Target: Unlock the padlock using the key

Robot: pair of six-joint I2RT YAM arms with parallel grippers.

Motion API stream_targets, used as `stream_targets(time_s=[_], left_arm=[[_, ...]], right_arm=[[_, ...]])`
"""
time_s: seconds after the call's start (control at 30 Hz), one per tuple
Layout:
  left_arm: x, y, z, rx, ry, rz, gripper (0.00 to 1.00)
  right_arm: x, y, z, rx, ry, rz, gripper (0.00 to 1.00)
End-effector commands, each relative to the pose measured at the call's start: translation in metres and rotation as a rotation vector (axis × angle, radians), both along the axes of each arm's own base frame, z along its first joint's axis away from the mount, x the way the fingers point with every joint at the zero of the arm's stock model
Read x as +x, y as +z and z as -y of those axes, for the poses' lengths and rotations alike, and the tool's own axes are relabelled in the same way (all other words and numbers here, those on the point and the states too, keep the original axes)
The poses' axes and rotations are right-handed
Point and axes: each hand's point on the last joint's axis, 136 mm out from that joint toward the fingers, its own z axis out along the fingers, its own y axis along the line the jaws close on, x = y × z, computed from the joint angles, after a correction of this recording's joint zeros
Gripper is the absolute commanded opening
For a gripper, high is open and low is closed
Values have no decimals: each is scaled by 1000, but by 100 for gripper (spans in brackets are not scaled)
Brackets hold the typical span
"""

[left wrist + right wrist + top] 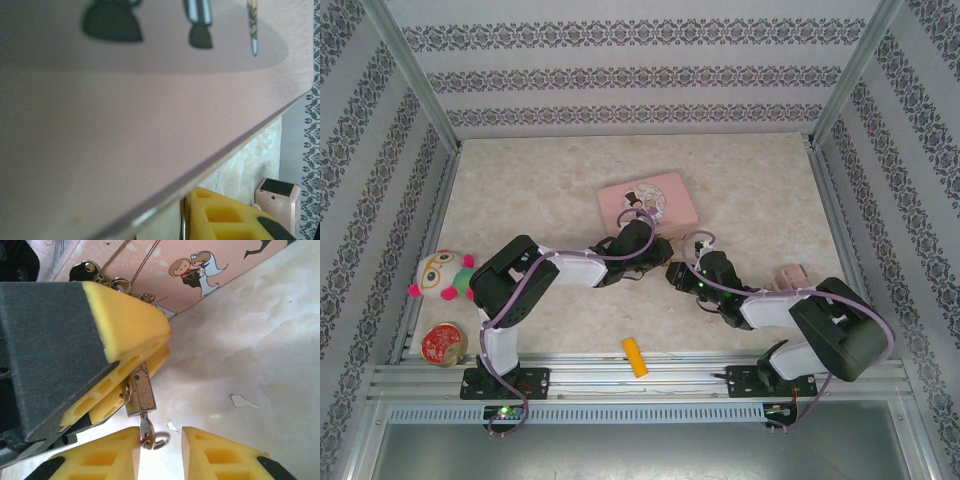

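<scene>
Over the middle of the table, the left gripper is clamped tight on the padlock. Its yellow fingers pinch the little brass body from both sides, just beside the near edge of the pink tin. The padlock hangs bottom-down above the table top. The key pokes out of its underside, with a small metal ring dangling from the key's end. The right gripper has its jaws parted and is gripping nothing. The key sits in the gap between its fingers, right up against the inner edge of one fingertip, with clear space to the other. From above, the two arms meet nose to nose in front of the tin. A yellow block lies well apart from them, near the front rail.
</scene>
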Motion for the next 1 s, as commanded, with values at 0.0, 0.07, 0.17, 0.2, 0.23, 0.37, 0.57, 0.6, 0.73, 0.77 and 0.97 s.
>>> stream_targets(time_s=[0.0,0.07,0.17,0.2,0.23,0.37,0.57,0.6,0.73,0.77,0.97], left_arm=[[-20,-4,7,-57,-52,-91,28],[-20,-4,7,-61,-53,-89,28],[-18,0,8,-67,-62,-69,36],[-18,2,8,-67,-66,-59,41],[-16,5,8,-72,-69,-38,48],[-10,20,-2,-75,-60,52,71],[0,55,-14,-111,-57,251,97],[1,59,-16,-115,-58,282,100],[6,77,-25,-150,-42,394,99],[6,79,-28,-158,-35,416,99],[9,77,-40,-186,-22,438,97]], right_arm=[[14,19,-10,43,7,58,19],[15,18,-13,52,16,55,10],[22,26,-19,78,20,65,4],[22,25,-20,81,20,58,3],[23,25,-20,83,19,55,3],[28,31,-21,108,11,71,2],[33,36,-20,137,-2,69,2],[33,37,-19,141,-4,68,2],[35,40,-18,166,-9,64,2],[35,41,-18,171,-10,62,2],[35,44,-16,208,-12,53,2]])
